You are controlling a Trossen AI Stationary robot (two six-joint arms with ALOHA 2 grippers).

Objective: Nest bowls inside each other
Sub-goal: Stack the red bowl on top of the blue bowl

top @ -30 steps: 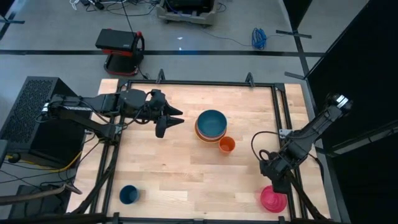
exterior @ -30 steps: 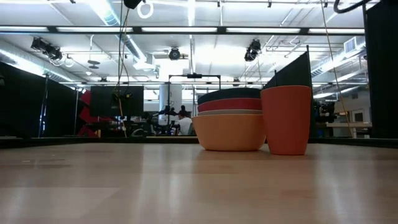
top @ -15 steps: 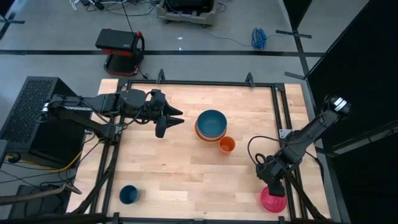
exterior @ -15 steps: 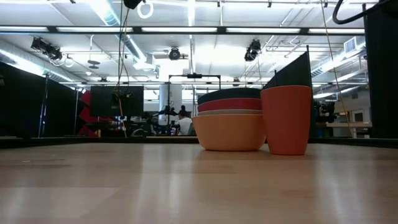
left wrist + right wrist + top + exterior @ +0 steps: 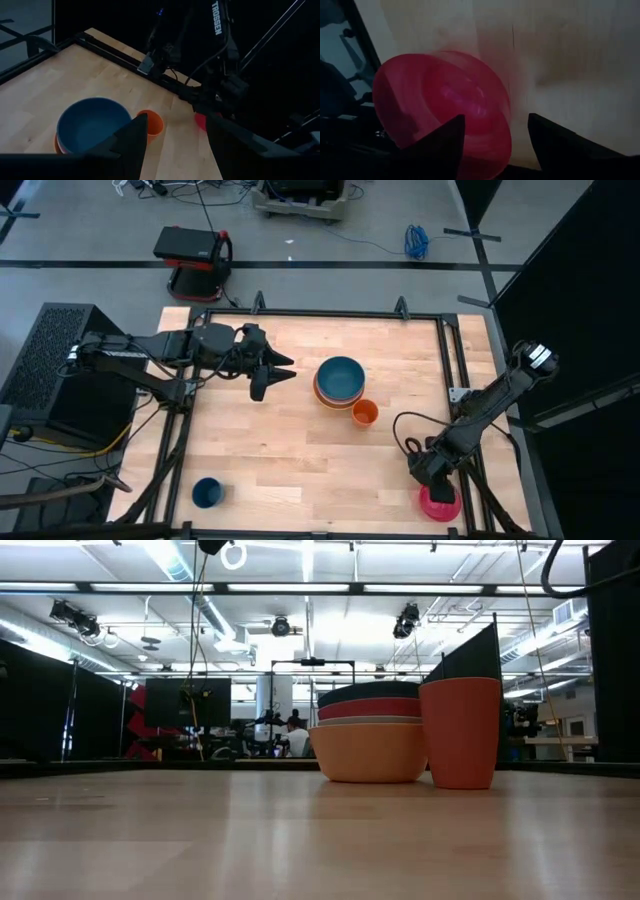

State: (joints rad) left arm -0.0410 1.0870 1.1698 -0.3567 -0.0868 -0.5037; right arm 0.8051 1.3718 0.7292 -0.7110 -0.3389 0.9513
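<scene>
Two arms over the wooden tabletop [image 5: 300, 450]. Far left, near edge: small dark blue cup [image 5: 207, 493], upright, well apart from everything else. Left hand [image 5: 270, 376] hovers above the left-centre of the tabletop, pointing toward the stack; fingers [image 5: 131, 141] parted with nothing between them, as the left wrist view shows part of the orange cup through the gap. Centre: stack of nested bowls [image 5: 340, 382]. From the level view the order reads orange bowl [image 5: 368, 751] at the bottom, then a thin white rim [image 5: 368, 721], a red-orange bowl [image 5: 370, 708], and the teal-blue bowl [image 5: 368, 692] on top; from above only the teal interior and an orange edge show. Small orange cup [image 5: 365, 413] stands upright just beside the stack on its near-right side; whether it touches the stack cannot be told. Right, near corner: magenta-pink bowl [image 5: 440, 503] sits at the tabletop's edge close to the frame rail, apart from the stack, not nested. Right hand [image 5: 428, 470] is low over that bowl's inner side, partly covering it from above. In the right wrist view its fingers [image 5: 442, 142] stand apart, straddling the near part of the pink bowl [image 5: 442, 112]; contact with the rim cannot be confirmed, so open around the bowl, not yet gripping.
</scene>
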